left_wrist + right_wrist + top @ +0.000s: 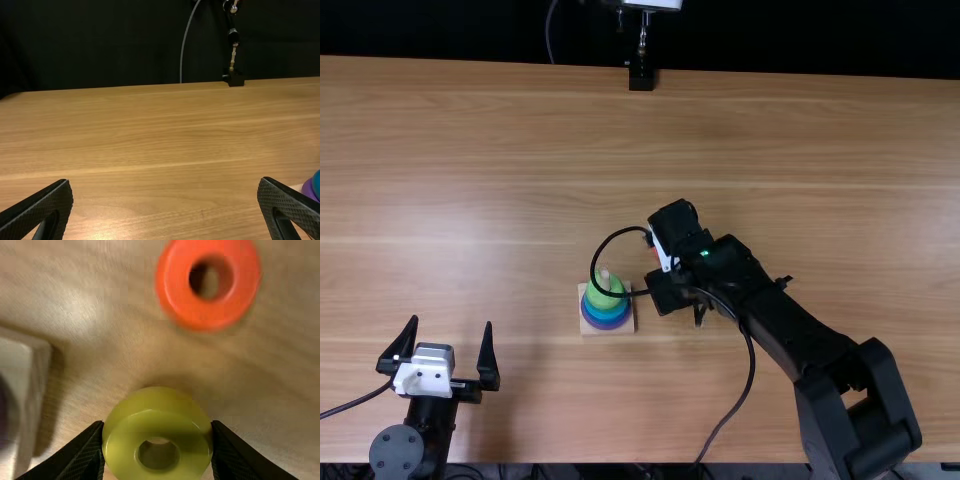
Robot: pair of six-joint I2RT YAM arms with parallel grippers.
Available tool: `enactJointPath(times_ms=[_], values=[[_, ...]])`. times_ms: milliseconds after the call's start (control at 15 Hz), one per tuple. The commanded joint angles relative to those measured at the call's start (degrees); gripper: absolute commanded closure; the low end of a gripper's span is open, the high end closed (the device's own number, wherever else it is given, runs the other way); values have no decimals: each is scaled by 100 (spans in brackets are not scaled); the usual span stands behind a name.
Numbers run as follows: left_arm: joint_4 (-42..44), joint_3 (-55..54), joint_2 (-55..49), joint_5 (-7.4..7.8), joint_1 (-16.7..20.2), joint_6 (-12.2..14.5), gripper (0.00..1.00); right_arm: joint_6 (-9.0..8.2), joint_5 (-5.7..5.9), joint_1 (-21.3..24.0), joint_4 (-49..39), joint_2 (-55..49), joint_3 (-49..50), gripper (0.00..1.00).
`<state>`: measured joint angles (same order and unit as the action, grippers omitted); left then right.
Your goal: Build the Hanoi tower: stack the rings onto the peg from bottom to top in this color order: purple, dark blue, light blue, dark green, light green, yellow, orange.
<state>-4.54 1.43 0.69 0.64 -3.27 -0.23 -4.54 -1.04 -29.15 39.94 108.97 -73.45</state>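
My right gripper (672,292) is just right of the square base (585,322), where purple (610,325), dark blue (608,314), light blue (595,302) and green rings (604,292) are stacked. In the right wrist view, the yellow ring (159,412) is held between the fingertips of the right gripper (158,432). The orange ring (172,285) lies flat on the wood, apart from the yellow one. My left gripper (452,324) stands open at the lower left with nothing between its fingers; in its own view the left gripper (166,184) has widely spread fingers.
A cable (597,255) from the right arm loops over the stack. The base's edge (35,390) is beside the yellow ring. A black stand (641,78) is at the table's far edge. Bare wood (500,200) extends beyond the left gripper.
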Motion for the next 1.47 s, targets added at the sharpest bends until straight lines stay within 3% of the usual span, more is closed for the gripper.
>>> enactJointPath(times_ms=[0,200,467,1067,1267,1400], values=[[-32,-143,-69,30,10,33,0,0,-23,14,30,2,-240,100],[-21,-143,-69,30,10,33,0,74,9,5,125,-33,-460,100],[-32,-143,-69,30,10,33,0,369,19,5,1517,-25,-1347,100],[-32,-143,-69,30,10,33,0,506,9,-30,3743,-7,-3826,100],[-32,-143,-69,30,10,33,0,506,-33,-153,3954,10,-4459,100],[-32,-143,-69,30,10,33,0,475,-44,-504,3954,28,-4591,100]])
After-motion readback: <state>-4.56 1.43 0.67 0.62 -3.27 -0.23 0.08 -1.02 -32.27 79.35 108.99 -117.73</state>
